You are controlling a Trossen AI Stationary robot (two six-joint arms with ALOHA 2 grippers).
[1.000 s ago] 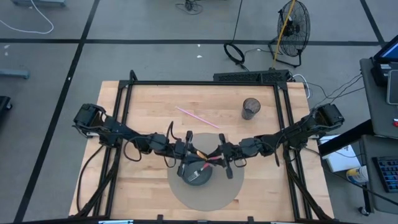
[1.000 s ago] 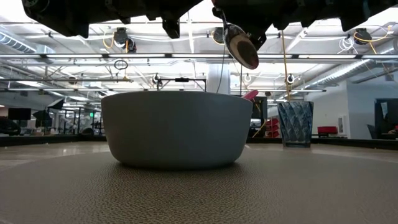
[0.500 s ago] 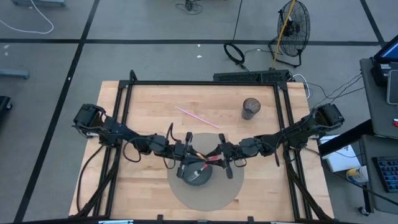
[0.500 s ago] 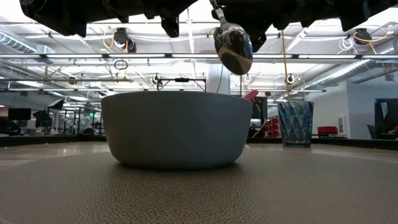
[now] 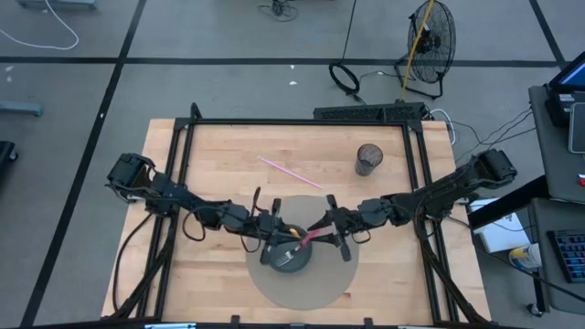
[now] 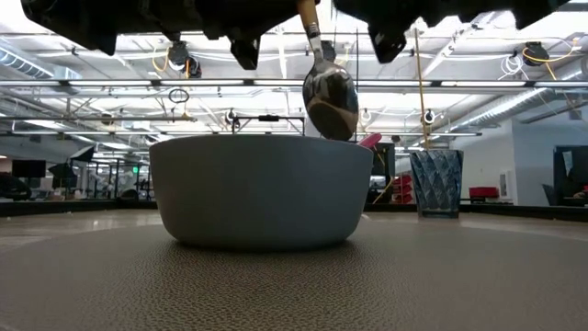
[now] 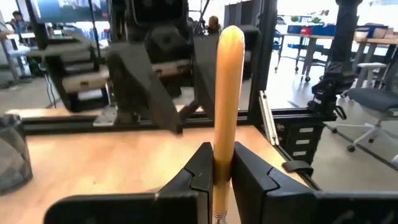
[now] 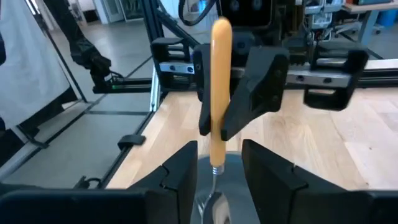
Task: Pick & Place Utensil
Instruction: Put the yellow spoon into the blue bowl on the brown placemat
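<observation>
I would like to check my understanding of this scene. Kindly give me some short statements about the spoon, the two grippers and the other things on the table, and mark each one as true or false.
1. The left gripper grips the spoon by its yellow handle. True.
2. The right gripper is clamped on the spoon. False: its fingers stand apart on either side of the handle.
3. The spoon hangs head down over the grey bowl. True.
4. The pink straw stands inside the cup. False: it lies flat on the wooden table, apart from the cup.
5. The bowl stands on bare wood. False: it stands on a round grey mat.
</observation>
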